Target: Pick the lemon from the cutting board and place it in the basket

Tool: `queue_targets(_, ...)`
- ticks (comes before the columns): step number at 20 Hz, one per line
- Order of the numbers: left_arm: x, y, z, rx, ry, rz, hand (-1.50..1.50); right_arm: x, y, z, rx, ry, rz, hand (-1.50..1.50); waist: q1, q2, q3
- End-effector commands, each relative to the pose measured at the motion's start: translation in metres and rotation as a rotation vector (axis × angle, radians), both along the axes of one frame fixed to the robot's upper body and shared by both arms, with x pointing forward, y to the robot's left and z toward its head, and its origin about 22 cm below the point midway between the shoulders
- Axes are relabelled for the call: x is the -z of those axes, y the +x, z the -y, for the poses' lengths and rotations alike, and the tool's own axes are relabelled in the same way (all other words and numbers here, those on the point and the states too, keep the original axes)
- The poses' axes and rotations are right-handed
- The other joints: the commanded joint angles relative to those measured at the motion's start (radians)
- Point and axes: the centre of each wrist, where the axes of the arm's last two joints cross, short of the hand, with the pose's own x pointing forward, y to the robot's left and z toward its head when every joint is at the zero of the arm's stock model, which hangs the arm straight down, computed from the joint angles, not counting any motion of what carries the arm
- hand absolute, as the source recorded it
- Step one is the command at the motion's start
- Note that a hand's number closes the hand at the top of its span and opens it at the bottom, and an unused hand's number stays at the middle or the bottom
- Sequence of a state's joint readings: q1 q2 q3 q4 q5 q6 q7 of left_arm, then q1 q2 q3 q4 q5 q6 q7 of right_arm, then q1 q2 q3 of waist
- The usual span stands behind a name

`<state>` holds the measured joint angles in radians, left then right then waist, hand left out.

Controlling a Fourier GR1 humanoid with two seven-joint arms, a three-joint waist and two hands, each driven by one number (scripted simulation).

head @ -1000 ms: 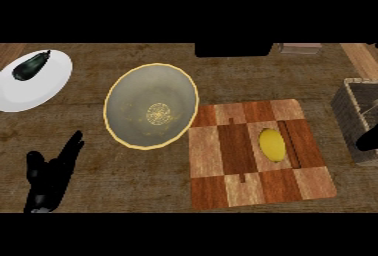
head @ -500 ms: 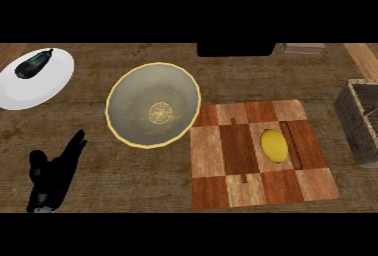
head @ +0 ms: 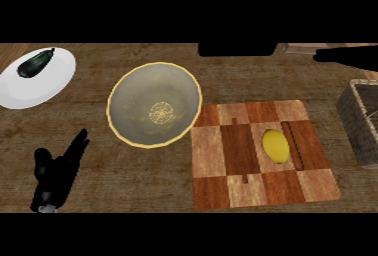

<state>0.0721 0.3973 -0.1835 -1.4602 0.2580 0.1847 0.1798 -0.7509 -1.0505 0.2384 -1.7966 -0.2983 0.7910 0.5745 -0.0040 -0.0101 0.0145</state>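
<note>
A yellow lemon (head: 276,145) lies on the right half of the chequered wooden cutting board (head: 229,155). The dark woven basket (head: 362,122) stands at the right edge, only partly in view. My right hand (head: 347,55) shows as a dark shape at the top right, fingers stretched leftward, well above and beyond the lemon and holding nothing. At the lower left my left hand (head: 55,172) rests open on the counter, fingers up, far from the board.
A large shallow bowl with a yellow rim (head: 155,105) sits left of the board, touching its corner. A white plate (head: 29,87) with a dark vegetable (head: 35,62) is at the far left. A black object (head: 236,48) sits at the top centre.
My right hand showed at the right edge by the basket a second ago, left the view, and now appears at the top right. The lemon and left hand have not moved.
</note>
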Motion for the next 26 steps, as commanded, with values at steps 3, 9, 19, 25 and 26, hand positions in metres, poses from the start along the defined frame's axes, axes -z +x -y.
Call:
queue_targets(3, 0.027, -0.019, 0.001, -0.034, -0.034, -0.169, 0.00, 0.044, -0.002, -0.017, -0.003, 0.046, -0.012, -1.50, 0.005, 0.012, -0.014)
queue_targets(9, 0.023, -0.010, -0.003, -0.021, -0.034, -0.151, 0.00, 0.085, 0.004, -0.016, 0.026, -0.024, -0.008, -1.50, 0.004, 0.014, -0.014)
queue_targets(19, 0.014, -0.011, 0.002, -0.008, -0.023, -0.150, 0.00, 0.141, 0.002, -0.015, 0.024, -0.026, -0.022, -1.50, 0.007, 0.012, -0.013)
queue_targets(25, 0.033, -0.021, 0.011, -0.007, -0.050, -0.161, 0.00, 0.145, 0.006, -0.016, 0.011, -0.043, -0.020, -1.50, 0.006, 0.012, -0.014)
queue_targets(26, 0.020, -0.008, -0.001, -0.018, -0.038, -0.147, 0.00, 0.157, 0.006, -0.017, 0.023, -0.043, -0.008, -1.50, 0.006, 0.012, -0.014)
